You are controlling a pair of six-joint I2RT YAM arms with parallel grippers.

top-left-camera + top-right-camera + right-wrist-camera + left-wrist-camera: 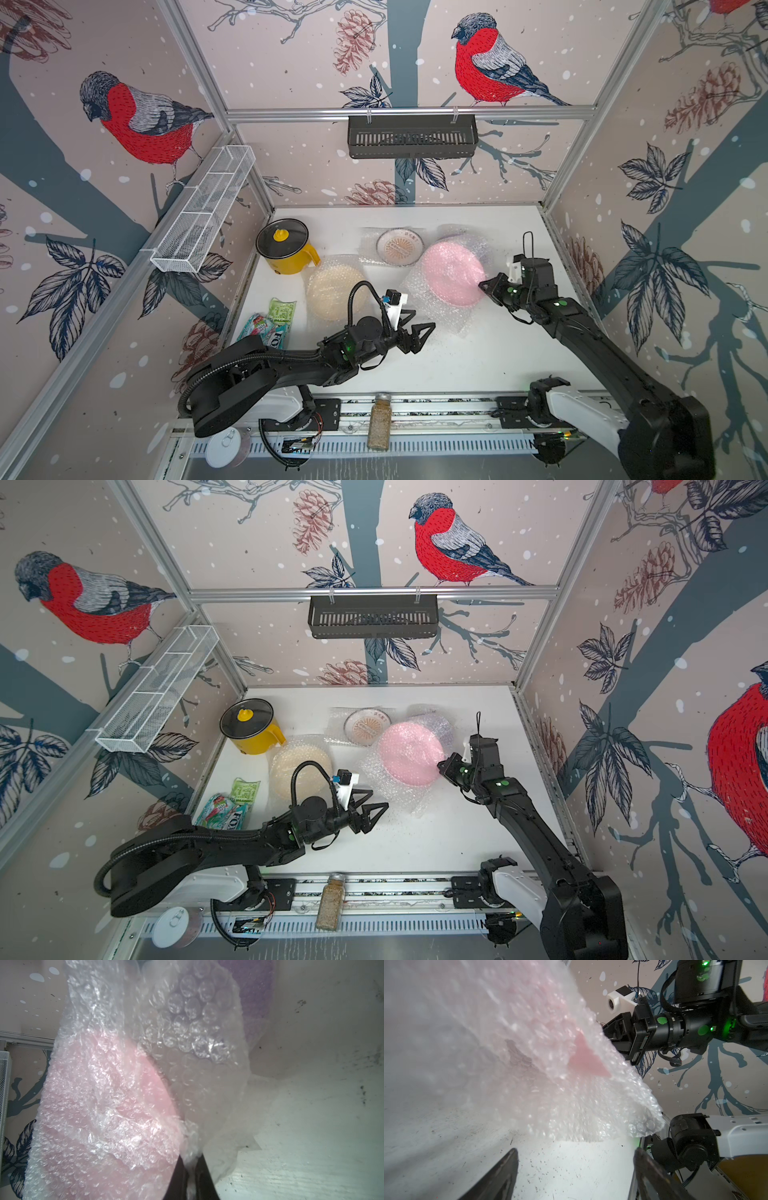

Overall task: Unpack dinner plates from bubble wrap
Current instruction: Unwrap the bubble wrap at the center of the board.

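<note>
Right gripper (pixel 483 285) pinches wrap (pixel 444 320) at pink plate (pixel 451 272) rim; left gripper (pixel 420 323) agape, empty. Wrap light, limp, slippery; plate stiff, breakable: take wrap's loose corner.

You can see a yellow pot (pixel 293 262) at the back left of the white table (pixel 457 365). It has a black lid (pixel 268 245) with a yellow knob (pixel 280 235). Two snack bags (pixel 266 330) lie close together nearer the front (one is green). A jar (pixel 379 422) of brown grains stands at the front edge, and a round white lid (pixel 222 446) lies to its left. A white wire basket (pixel 203 208) hangs on the left wall, and a black basket (pixel 411 137) on the back wall.
</note>
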